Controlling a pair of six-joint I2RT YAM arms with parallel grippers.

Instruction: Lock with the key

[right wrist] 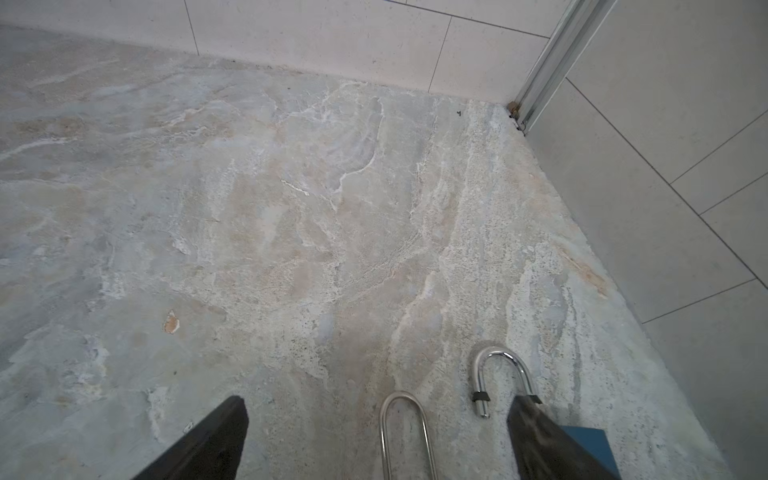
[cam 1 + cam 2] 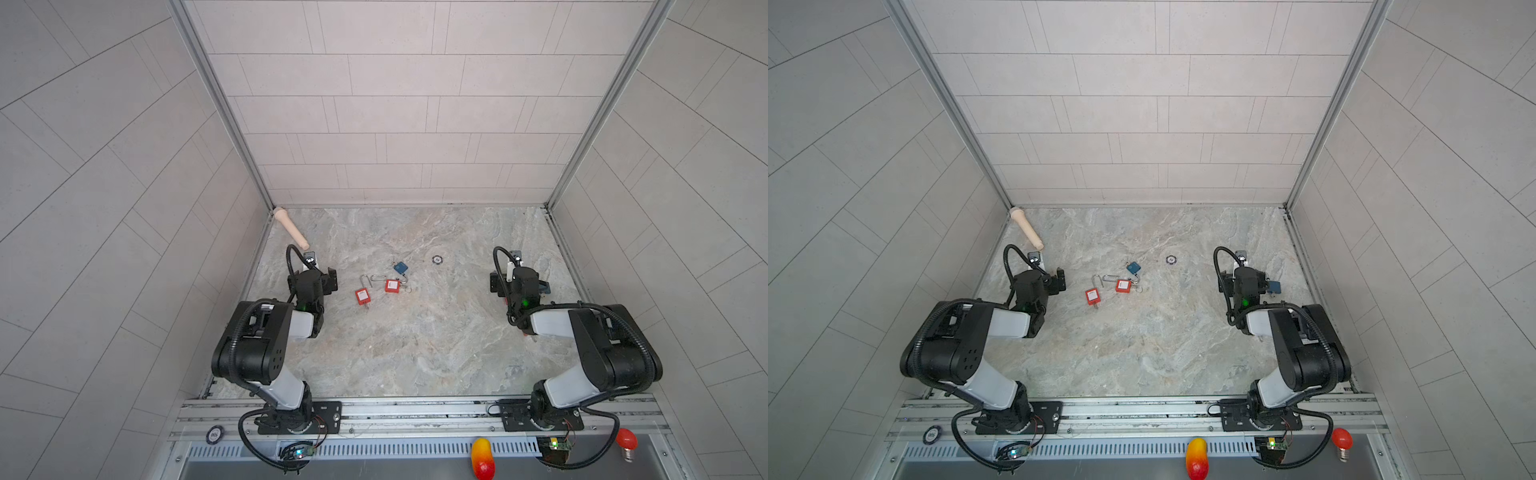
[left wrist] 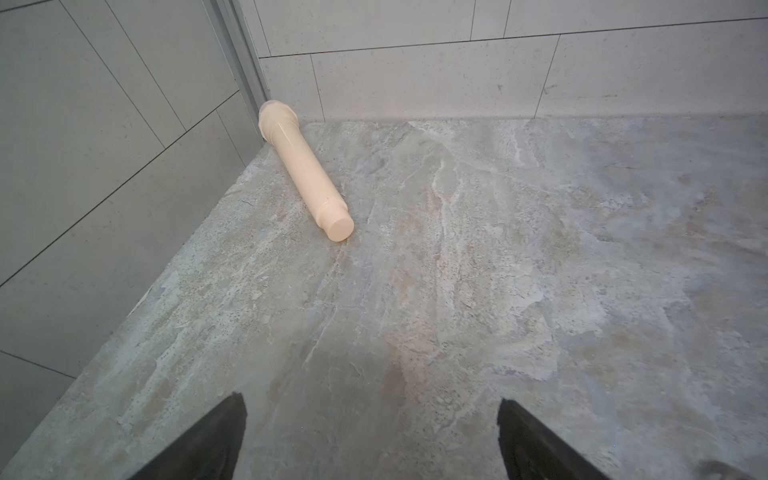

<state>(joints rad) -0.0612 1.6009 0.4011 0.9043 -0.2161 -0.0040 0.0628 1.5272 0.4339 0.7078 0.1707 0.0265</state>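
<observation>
1. The left gripper (image 3: 372, 440) stands wide open above the grey marbled stone tabletop (image 3: 498, 270). Its two black fingers (image 3: 216, 444) have nothing between them.
2. The right gripper (image 1: 376, 440) is likewise spread wide and has hold of nothing.
3. Between the right gripper's fingers, on the stone, lies a long, thin chrome shackle loop (image 1: 402, 394). The body it belongs to is out of the wrist view.
4. Just outside one of those fingers lies a blue square-bodied padlock (image 1: 590, 444). Its thick chrome shackle (image 1: 498, 354) is swung open, and the free end carries a black ring. The other leg is hidden behind the finger. In a top view this padlock (image 2: 543, 286) peeps out beside the right wrist, near the right wall.
5. Near the table's middle, between the arms and well apart from both grippers, lies a red rectangular padlock (image 2: 363, 296). A second red padlock (image 2: 392, 285) sits just beside it.
6. What looks like a small metal key (image 2: 367, 305) sticks out of the first red padlock's near end.
7. A smaller blue padlock (image 2: 400, 268) lies just behind the red pair. The metal bits around it are too small to tell.
8. A round dark disc (image 2: 436, 259) lies farther right.
9. A cream plastic cylinder (image 3: 307, 178) lies on its side, its flared end in the far left corner.
</observation>
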